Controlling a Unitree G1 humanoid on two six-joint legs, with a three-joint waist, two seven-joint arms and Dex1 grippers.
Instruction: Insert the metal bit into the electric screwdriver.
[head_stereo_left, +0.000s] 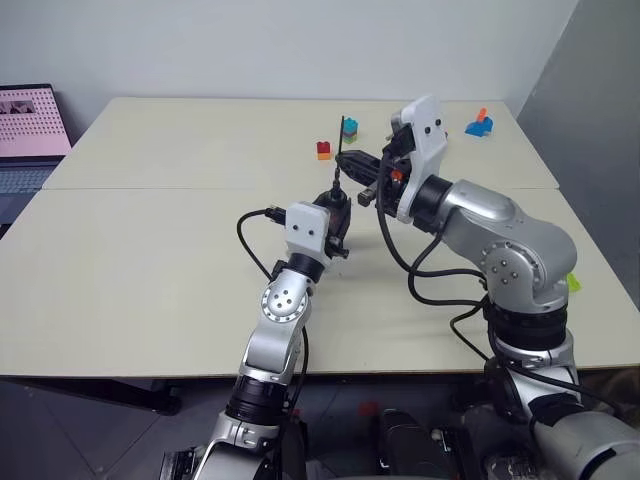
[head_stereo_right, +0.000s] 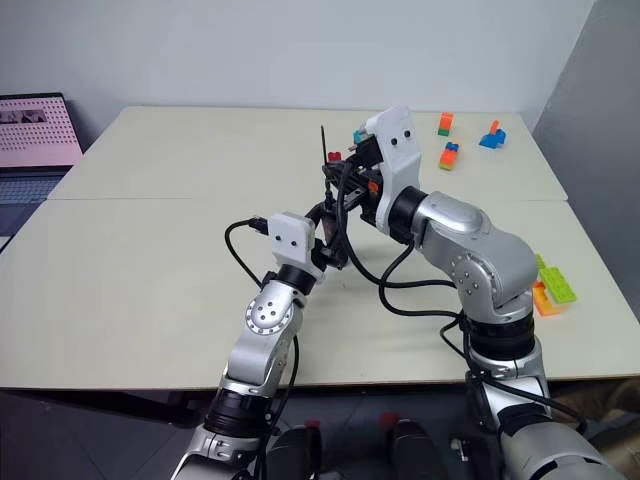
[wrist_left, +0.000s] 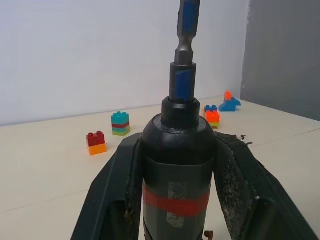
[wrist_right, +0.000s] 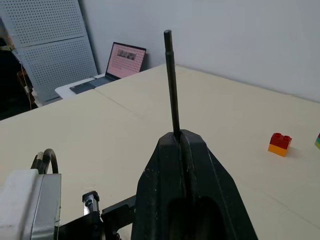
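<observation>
My left gripper (head_stereo_left: 338, 207) is shut on the electric screwdriver (wrist_left: 177, 150), a dark body with a red band, held upright with its metal nose (wrist_left: 184, 65) pointing up over the middle of the table. My right gripper (head_stereo_left: 347, 161) hovers just above and behind that nose, pointing across to the left. It is shut on the metal bit (wrist_right: 171, 85), a thin grey rod that stands upright out of the closed fingertips (wrist_right: 170, 142). The bit's lower end is in the screwdriver's nose (head_stereo_left: 337, 186). I cannot tell whether the right fingers touch the tool.
Toy bricks lie at the back of the table (head_stereo_left: 150, 270): a red-orange one (head_stereo_left: 324, 150), a teal stack (head_stereo_left: 350, 127), blue and orange ones (head_stereo_left: 479, 125). More bricks (head_stereo_right: 550, 285) sit at the right edge. A laptop (head_stereo_left: 30, 130) stands off the far left.
</observation>
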